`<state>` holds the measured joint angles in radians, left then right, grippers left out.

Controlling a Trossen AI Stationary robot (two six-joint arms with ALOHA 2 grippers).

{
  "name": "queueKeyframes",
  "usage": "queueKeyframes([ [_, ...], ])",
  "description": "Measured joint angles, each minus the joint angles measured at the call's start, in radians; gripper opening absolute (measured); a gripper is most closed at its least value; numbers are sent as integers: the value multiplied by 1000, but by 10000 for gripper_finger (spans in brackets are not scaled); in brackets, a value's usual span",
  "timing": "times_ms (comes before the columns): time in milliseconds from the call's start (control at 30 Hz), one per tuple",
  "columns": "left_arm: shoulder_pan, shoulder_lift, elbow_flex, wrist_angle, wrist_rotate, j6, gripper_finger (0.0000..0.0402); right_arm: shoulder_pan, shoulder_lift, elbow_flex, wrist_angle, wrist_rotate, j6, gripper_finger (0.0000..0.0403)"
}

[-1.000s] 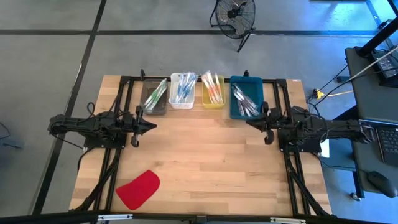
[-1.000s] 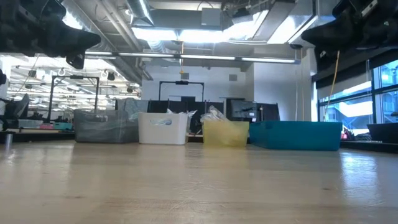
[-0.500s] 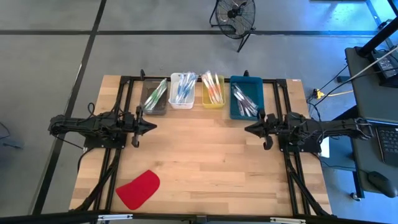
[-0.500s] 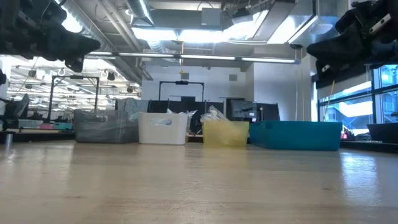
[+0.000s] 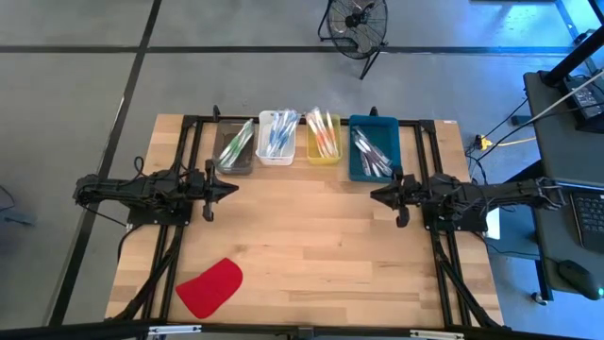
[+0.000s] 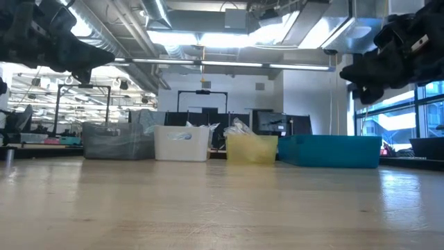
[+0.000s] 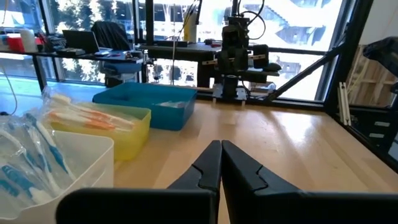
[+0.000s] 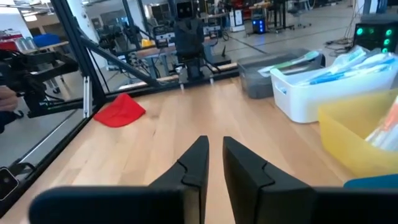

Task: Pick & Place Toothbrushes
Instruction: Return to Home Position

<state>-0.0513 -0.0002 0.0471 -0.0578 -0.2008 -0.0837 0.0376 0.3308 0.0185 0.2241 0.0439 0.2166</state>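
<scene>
From above, the toothbrushes (image 5: 276, 135) in the bins at the bench's (image 5: 311, 236) 12 o'clock edge are too small for me to count, and in the teal bin (image 5: 352, 142) I can't tell their colours. At bench height the walls hide nearly all of them; only tips clear the white bin (image 6: 182, 144) and yellow bin (image 6: 252, 149). The left arm (image 6: 41, 35) and right arm (image 6: 399, 45) are cropped at that view's upper edge. My left wrist camera cuts off the white bin, and my right wrist camera cuts off the yellow bin.
</scene>
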Motion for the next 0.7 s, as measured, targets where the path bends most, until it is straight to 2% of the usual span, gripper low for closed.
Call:
queueKeyframes([
  [500,0,0,0,5,1,-6,2,-1,-265,0,-191,1,-36,19],
  [700,-1,0,-4,2,25,-32,5,-1,-321,0,-214,2,-72,10],
])
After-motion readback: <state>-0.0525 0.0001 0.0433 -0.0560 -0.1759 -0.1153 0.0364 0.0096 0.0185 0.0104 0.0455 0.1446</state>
